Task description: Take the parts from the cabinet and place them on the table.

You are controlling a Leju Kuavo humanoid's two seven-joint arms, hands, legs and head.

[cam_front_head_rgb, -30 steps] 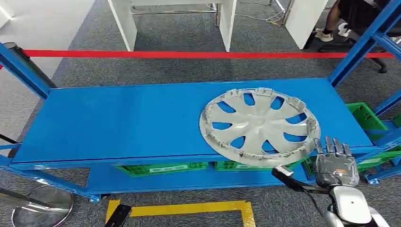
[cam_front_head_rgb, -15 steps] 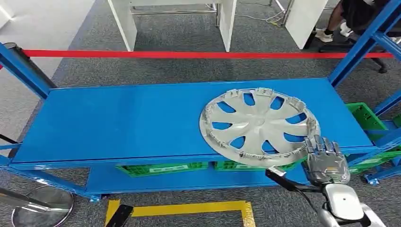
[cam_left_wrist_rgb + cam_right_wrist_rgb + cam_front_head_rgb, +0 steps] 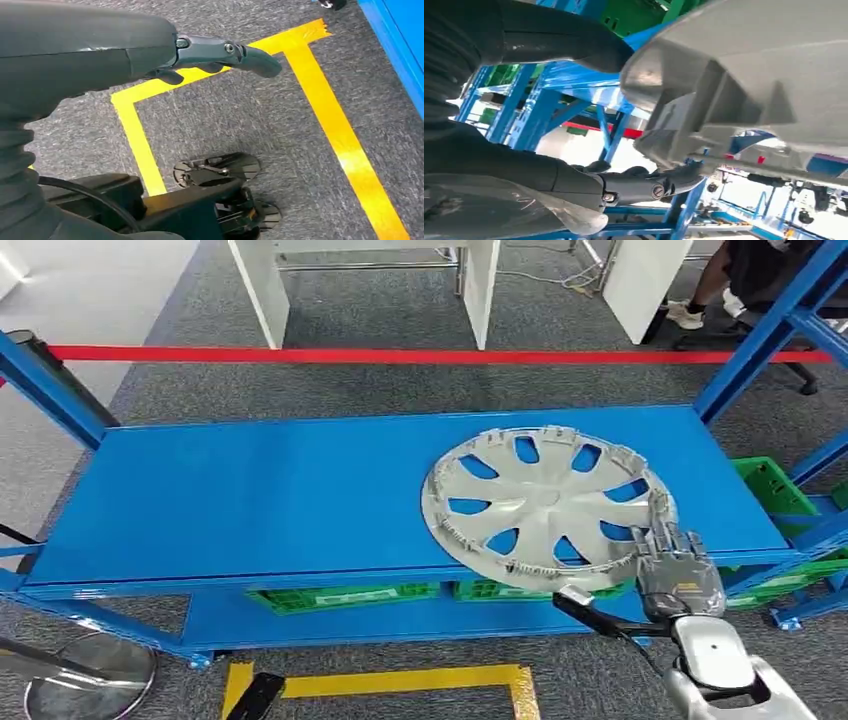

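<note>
A silver hubcap (image 3: pixel 545 505) lies flat on the blue shelf (image 3: pixel 260 490) of the rack, toward its right end, with its near rim overhanging the front edge. My right hand (image 3: pixel 678 575) is at that near right rim, with fingers lying over the top of it. In the right wrist view the hubcap's rim (image 3: pixel 744 65) sits between the thumb and the fingers (image 3: pixel 659 186) with small gaps, and no firm grip shows. My left hand (image 3: pixel 220 50) hangs low over the floor and holds nothing.
Green crates (image 3: pixel 340 596) sit on the lower shelf, and another (image 3: pixel 775 490) stands beyond the rack's right end. Blue uprights (image 3: pixel 770 330) frame the shelf. Yellow floor tape (image 3: pixel 400 680) lies in front; red tape (image 3: pixel 400 355), white table legs (image 3: pixel 370 290) and a seated person (image 3: pixel 720 285) lie behind.
My right hand has moved left and forward from beside the shelf's front edge onto the hubcap's near right rim. The hubcap has not shifted.
</note>
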